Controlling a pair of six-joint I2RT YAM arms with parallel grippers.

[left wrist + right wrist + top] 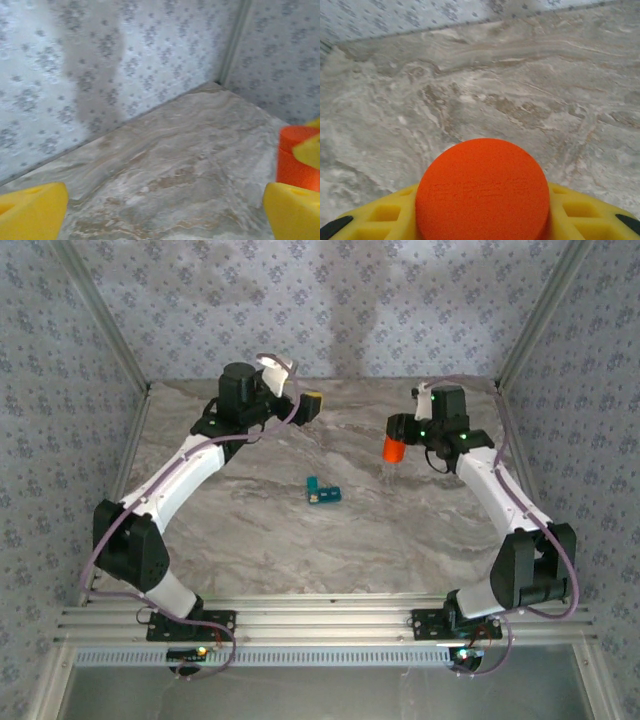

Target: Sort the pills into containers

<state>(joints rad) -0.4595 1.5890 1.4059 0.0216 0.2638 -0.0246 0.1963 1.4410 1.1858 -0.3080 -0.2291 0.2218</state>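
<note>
Now, note the pill box (322, 491): a small teal strip lying flat on the table (250, 540). It sits between the two sets of jaws, nearer the arm bases than either and well apart from both. Judge it light, stiff and thin-walled, with hinged lids that could give under a pinch. On this smooth top it will likely skid if you nudge it from one side. Take it across its short width near the middle, jaws astride the strip rather than on a lid.

Its long axis runs roughly from the left jaws' side toward the right jaws' side, the right-hand end tipped slightly away from the bases. Whether any lid stands open is too small to tell.

Your left gripper (160, 215) stands wide and holds nothing, its fingers (30, 210) spread over bare table. Your right gripper (398, 448) is closed round the orange bottle (482, 190), whose round top faces the wrist camera.
</note>
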